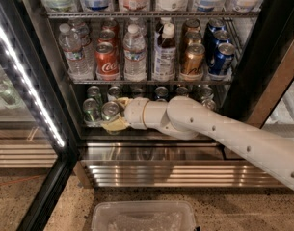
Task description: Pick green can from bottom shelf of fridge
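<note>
The fridge [262, 57] stands open with its black frame and ribbed steel base [175, 170]. On the bottom shelf [137, 131], short cans stand in lanes. A green can [109, 110] with a silver top is at the front left, and a similar one [91, 110] stands to its left. My gripper [115, 114], pale yellow at the end of the white arm [199, 124], reaches in from the right at shelf height and sits right at the green can. The arm hides the cans behind it.
The shelf above holds water bottles [75, 52], a red cola can [107, 60], gold-brown cans [192, 59] and blue cans [221, 57]. The glass door with a white LED strip [28, 85] stands open at left. A clear plastic bin [144, 215] lies on the floor below.
</note>
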You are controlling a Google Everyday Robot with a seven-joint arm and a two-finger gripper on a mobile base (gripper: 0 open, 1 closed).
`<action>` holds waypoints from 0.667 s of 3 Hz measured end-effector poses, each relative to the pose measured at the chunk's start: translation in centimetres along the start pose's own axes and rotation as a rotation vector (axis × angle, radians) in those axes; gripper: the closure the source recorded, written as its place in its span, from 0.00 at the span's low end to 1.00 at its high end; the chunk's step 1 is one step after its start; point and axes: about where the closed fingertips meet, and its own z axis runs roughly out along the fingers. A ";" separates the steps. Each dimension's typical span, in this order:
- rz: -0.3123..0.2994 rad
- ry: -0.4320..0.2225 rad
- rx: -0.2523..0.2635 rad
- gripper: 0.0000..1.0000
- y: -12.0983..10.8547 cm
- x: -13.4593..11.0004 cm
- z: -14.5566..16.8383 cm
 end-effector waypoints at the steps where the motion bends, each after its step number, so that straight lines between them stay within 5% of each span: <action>1: 0.094 -0.026 0.103 1.00 4.0 0.2 -2.8; 2: 0.114 -0.030 0.141 1.00 5.4 0.1 -3.9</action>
